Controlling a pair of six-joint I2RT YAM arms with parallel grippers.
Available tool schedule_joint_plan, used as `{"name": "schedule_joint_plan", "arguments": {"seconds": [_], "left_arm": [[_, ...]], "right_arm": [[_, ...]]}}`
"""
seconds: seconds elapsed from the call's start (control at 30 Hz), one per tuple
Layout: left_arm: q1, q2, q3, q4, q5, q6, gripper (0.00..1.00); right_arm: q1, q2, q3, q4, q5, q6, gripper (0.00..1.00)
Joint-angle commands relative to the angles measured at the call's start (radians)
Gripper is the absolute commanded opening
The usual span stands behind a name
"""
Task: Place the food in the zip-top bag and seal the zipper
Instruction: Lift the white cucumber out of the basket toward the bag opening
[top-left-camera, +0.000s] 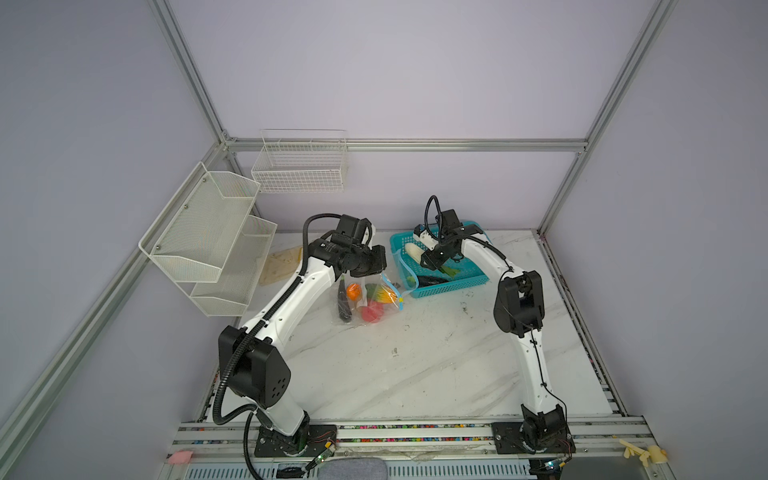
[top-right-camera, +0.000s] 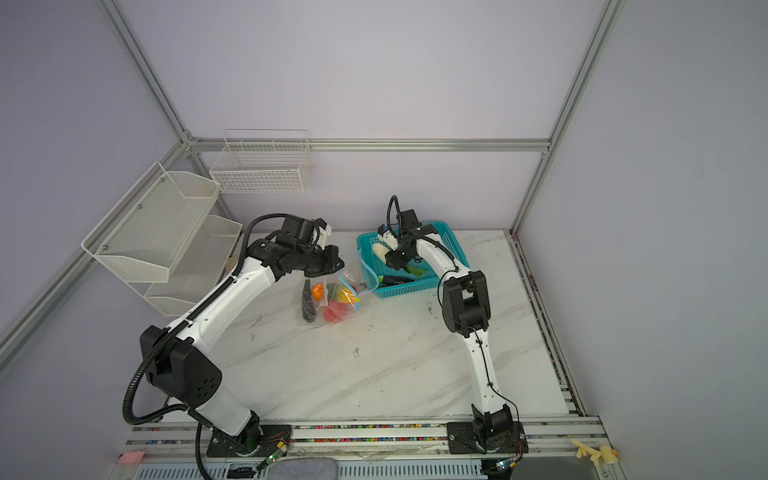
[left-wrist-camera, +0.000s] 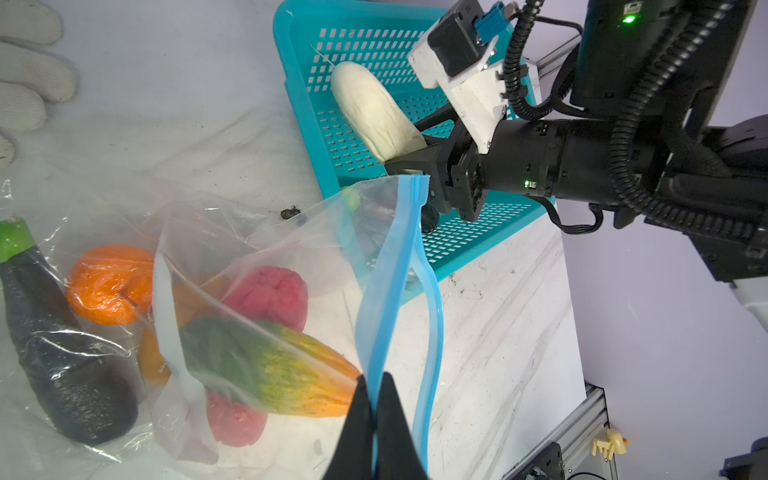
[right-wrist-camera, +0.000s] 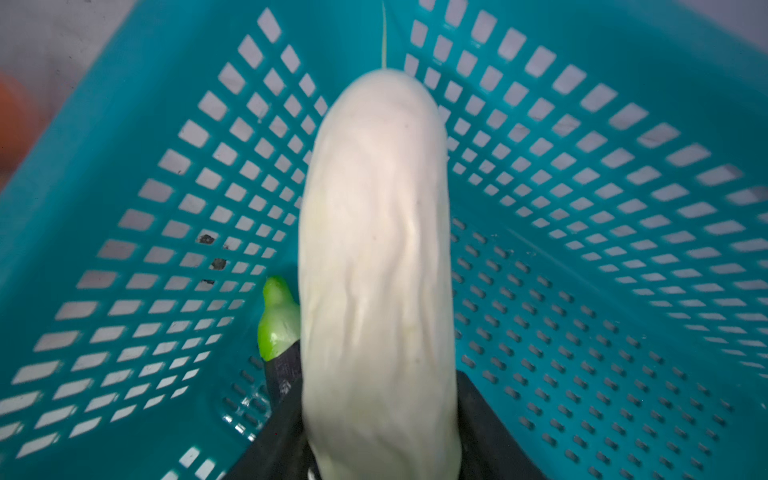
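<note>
The task is partway done. The bag (top-left-camera: 365, 301) lies on the table (top-left-camera: 415, 365), and several pieces of food are already inside it. They are a dark eggplant (left-wrist-camera: 62, 353), an orange (left-wrist-camera: 110, 284), red pieces (left-wrist-camera: 266, 291) and a long green-to-yellow piece (left-wrist-camera: 270, 365). The zipper (left-wrist-camera: 390, 270) is not sealed. Its two blue strips stand apart, so the bag's mouth gapes toward the basket. A small yellow slider (top-left-camera: 401, 298) sits at one end of the zipper. The left pincer (left-wrist-camera: 376, 415) is clenched on one blue strip, holding the bag's mouth up.

Just beside the bag's mouth stands a teal basket (top-left-camera: 465, 284). The right pincer (right-wrist-camera: 382, 415) is inside it, grasping a long white piece (right-wrist-camera: 374, 228) by one end. At least one more item lies in the basket: a second dark eggplant (top-left-camera: 432, 280) with a green stem (right-wrist-camera: 276, 316). Judging by this, what is left is to move the white piece and the basket's other food into the bag, then run the slider along the zipper.
</note>
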Motion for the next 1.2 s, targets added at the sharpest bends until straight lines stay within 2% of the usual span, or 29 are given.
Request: {"name": "schedule_joint_plan", "arguments": {"seconds": [0.0,0.27,0.47,0.83,1.03,1.17], "left_arm": [[0.006,-0.001,0.013,0.032,0.015,-0.020,0.00],[0.006,0.023,0.020,0.033,0.027,-0.022,0.00],[0.007,0.032,0.045,0.030,0.021,-0.011,0.00],[0.003,0.072,0.086,0.018,0.019,-0.009,0.00],[0.004,0.085,0.103,0.011,0.015,0.002,0.00],[0.004,0.084,0.105,0.008,0.009,0.006,0.00]], "right_arm": [[-0.014,-0.072,0.018,-0.061,0.011,-0.045,0.51],[-0.018,-0.169,0.005,-0.142,0.032,-0.059,0.47],[-0.014,-0.302,-0.086,-0.152,0.064,-0.054,0.47],[0.070,-0.509,-0.269,-0.130,0.093,0.025,0.46],[0.155,-0.523,-0.294,-0.163,0.123,0.036,0.46],[0.176,-0.552,-0.334,-0.155,0.126,0.052,0.46]]}}
